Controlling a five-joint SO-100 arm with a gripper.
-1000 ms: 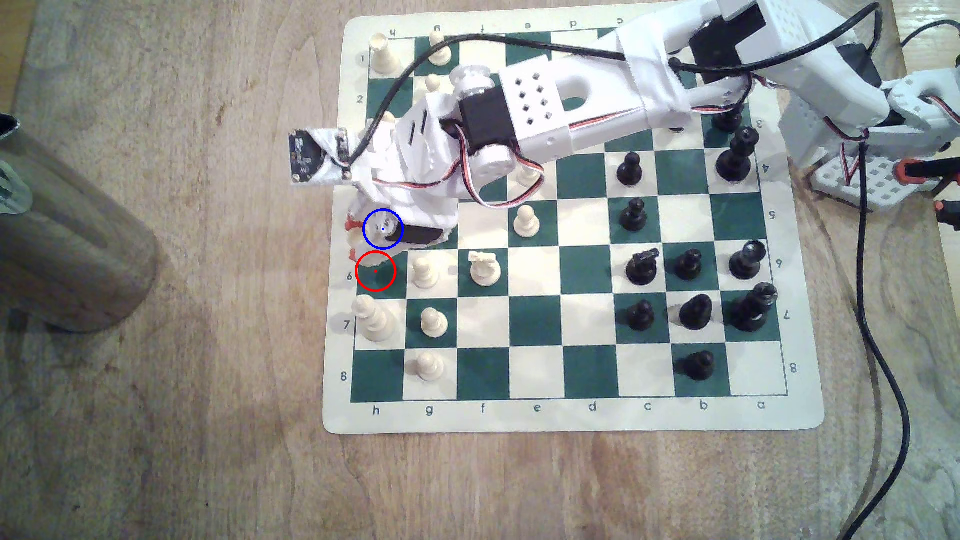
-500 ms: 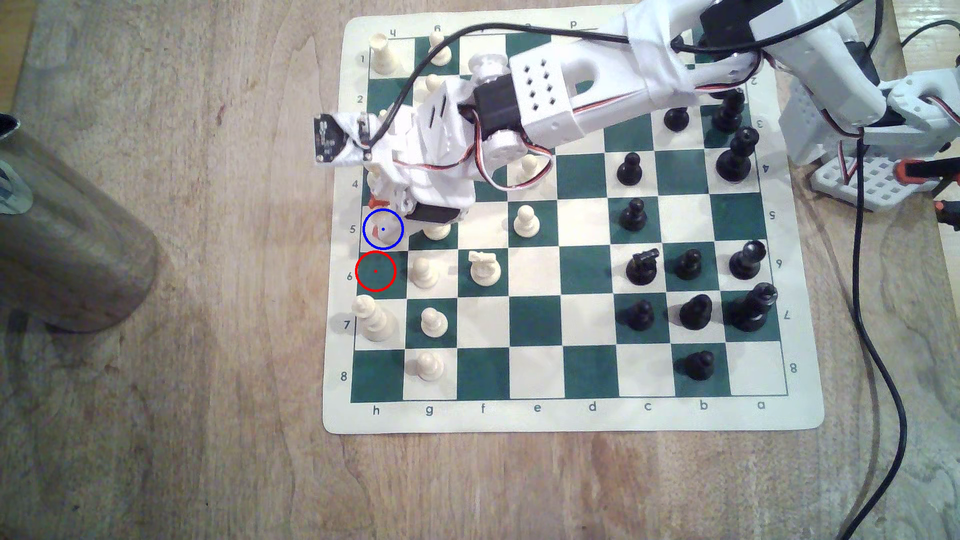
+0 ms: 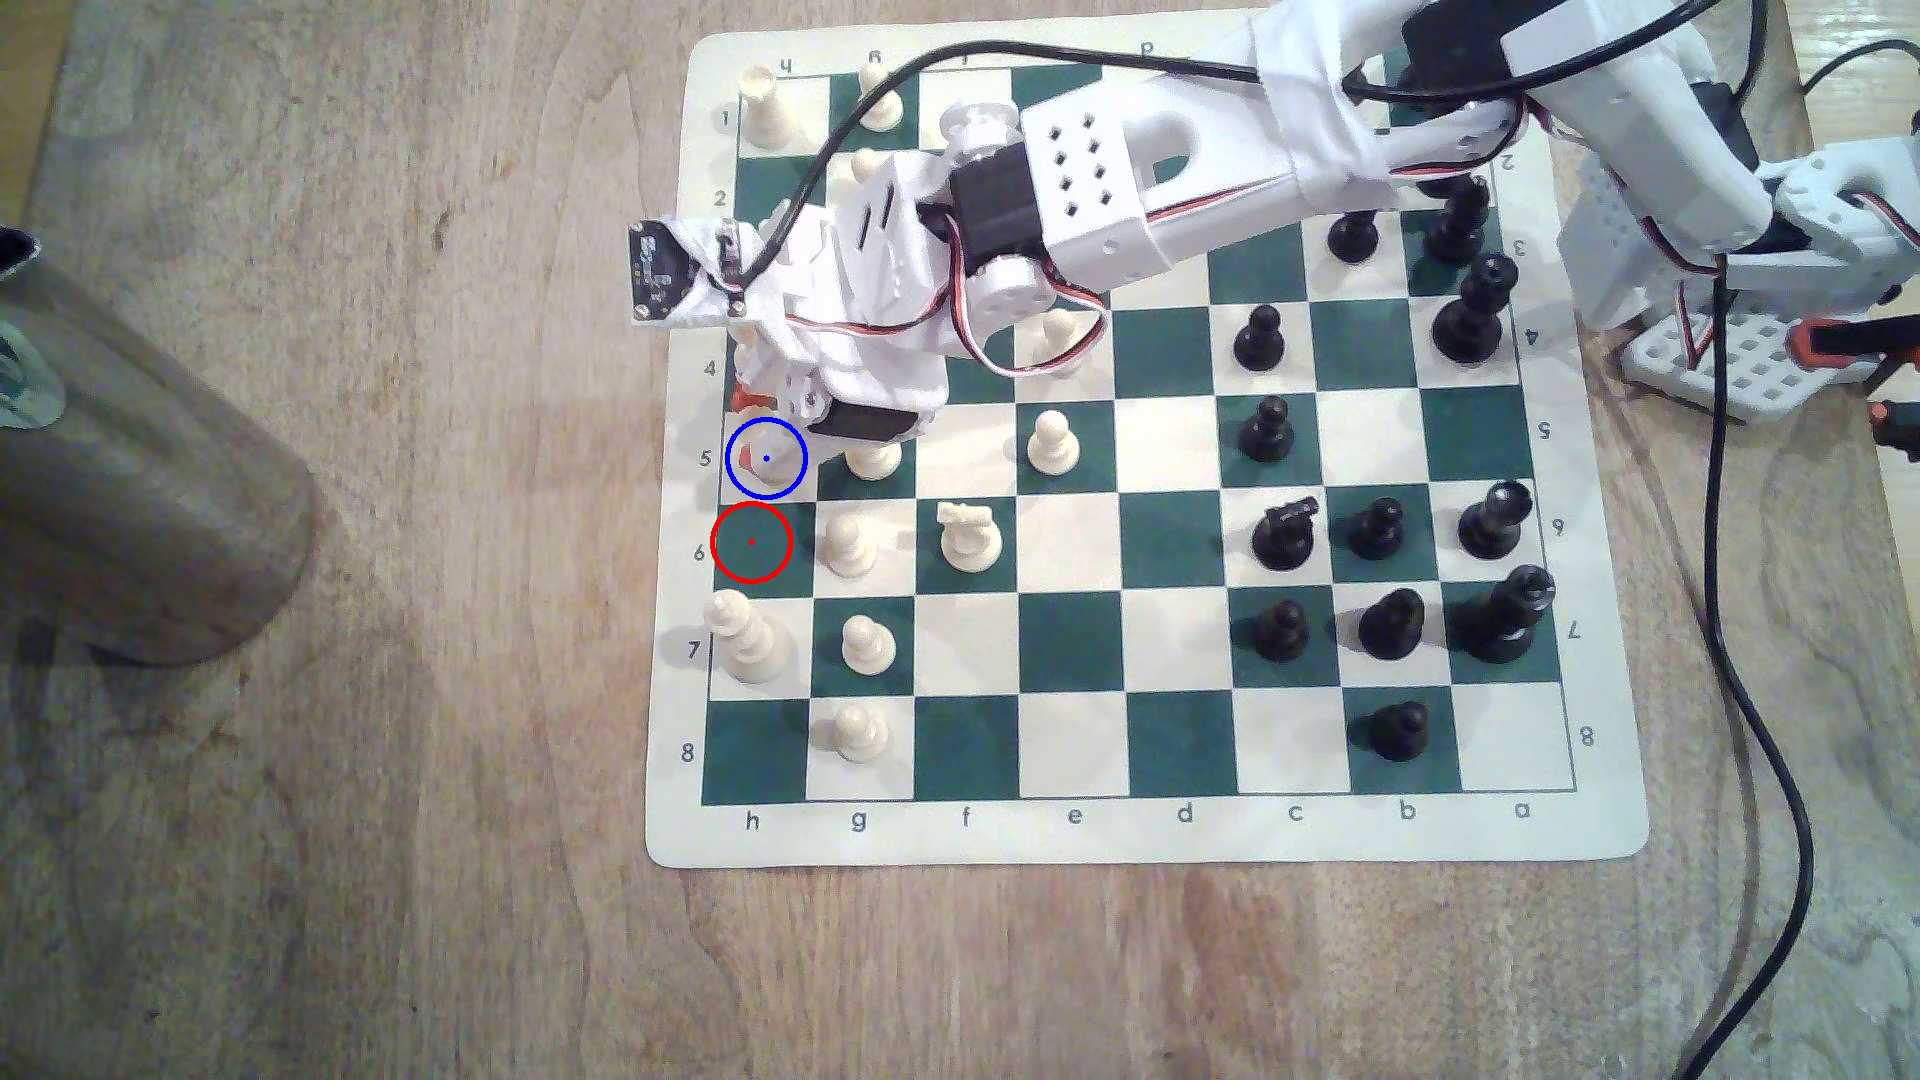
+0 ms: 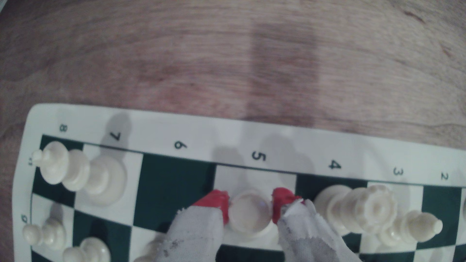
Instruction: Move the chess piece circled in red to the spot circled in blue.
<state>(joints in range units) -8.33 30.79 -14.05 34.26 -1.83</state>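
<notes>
Progress: the cream-white rook-like piece with the flared flat top (image 4: 250, 214) stands on the cream square ringed in thin blue with a blue centre dot (image 3: 781, 480), in the row marked 5. By my reading the carry is done; what is left is to let go and lift clear.

Start square: the dark green square ringed in red (image 3: 751, 542) is bare, at 6 o'clock of the blue-ringed square in the exterior view.

Gripper: the white arm's gripper with red-tipped, tape-wrapped fingers (image 4: 250, 207) sits narrow around the piece, one red tip (image 4: 219, 201) on each side of its top. The tips look close to or touching the rim; whether they grip or have just let go I cannot tell.

Piece, looks: seen from above in the wrist view, a smooth round cup-like top with a wider round base showing beneath it. It appears upright and roughly centred on its square.

Neighbours: a taller cream piece with a toothed crown (image 4: 373, 207) stands on the next square, in the row marked 4. In the exterior view a round-headed cream pawn (image 3: 873, 457) sits at 3 o'clock of the blue ring.

Risk, as a judgement: opening unevenly could drag or tip the piece, and the crowned piece stands near one finger.
</notes>
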